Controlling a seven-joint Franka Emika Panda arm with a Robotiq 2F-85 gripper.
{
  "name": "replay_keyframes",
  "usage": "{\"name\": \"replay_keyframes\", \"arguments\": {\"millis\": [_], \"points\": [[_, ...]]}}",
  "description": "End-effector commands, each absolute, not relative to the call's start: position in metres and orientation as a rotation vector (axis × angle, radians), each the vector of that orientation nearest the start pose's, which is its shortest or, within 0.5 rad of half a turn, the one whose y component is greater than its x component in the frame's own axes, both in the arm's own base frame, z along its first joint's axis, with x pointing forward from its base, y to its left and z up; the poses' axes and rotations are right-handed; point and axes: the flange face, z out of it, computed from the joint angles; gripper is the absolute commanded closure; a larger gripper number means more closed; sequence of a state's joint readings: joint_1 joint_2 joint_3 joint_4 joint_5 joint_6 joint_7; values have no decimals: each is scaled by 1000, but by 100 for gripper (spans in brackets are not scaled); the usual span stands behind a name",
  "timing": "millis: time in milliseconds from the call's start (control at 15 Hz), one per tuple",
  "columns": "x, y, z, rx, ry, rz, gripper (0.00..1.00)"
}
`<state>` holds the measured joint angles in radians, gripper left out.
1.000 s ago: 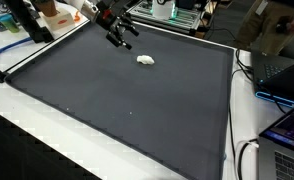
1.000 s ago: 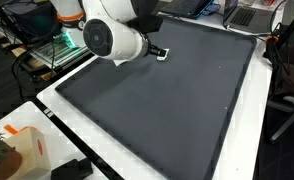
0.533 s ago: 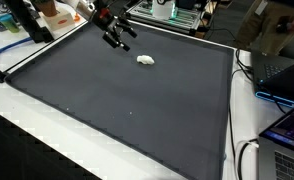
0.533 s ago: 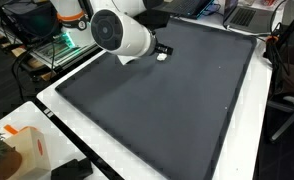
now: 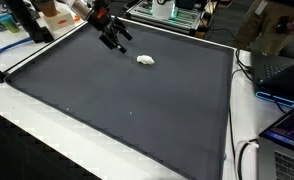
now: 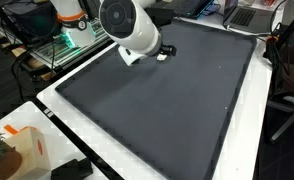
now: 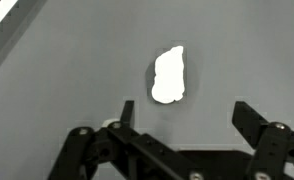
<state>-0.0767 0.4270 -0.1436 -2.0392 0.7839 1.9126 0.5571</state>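
One dark mat (image 5: 127,100) over a white table (image 5: 27,130); one gripper (image 5: 115,40), jaws spread wide and empty, poised above the mat's far left; one small white lump (image 5: 145,60) lying just right of it, centred in the wrist view (image 7: 170,77). Step judged: approach; next calls for descent astride the lump, then closing

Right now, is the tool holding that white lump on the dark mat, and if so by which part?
Nothing is held. The tool is open and empty, hovering apart from the white lump, which lies on the dark mat.
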Motion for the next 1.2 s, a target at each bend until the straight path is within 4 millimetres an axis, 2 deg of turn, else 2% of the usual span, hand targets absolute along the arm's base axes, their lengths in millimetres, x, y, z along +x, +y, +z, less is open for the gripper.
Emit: {"name": "replay_keyframes", "arguments": {"millis": [0, 333, 533, 867, 1133], "points": [[546, -76, 215, -2101, 1454, 773, 0], [555, -70, 224, -2152, 1408, 753, 0], [557, -55, 227, -2261, 1362, 745, 0], [555, 8, 251, -2525, 1162, 591, 0], [572, 66, 270, -2738, 992, 449, 0]]}}
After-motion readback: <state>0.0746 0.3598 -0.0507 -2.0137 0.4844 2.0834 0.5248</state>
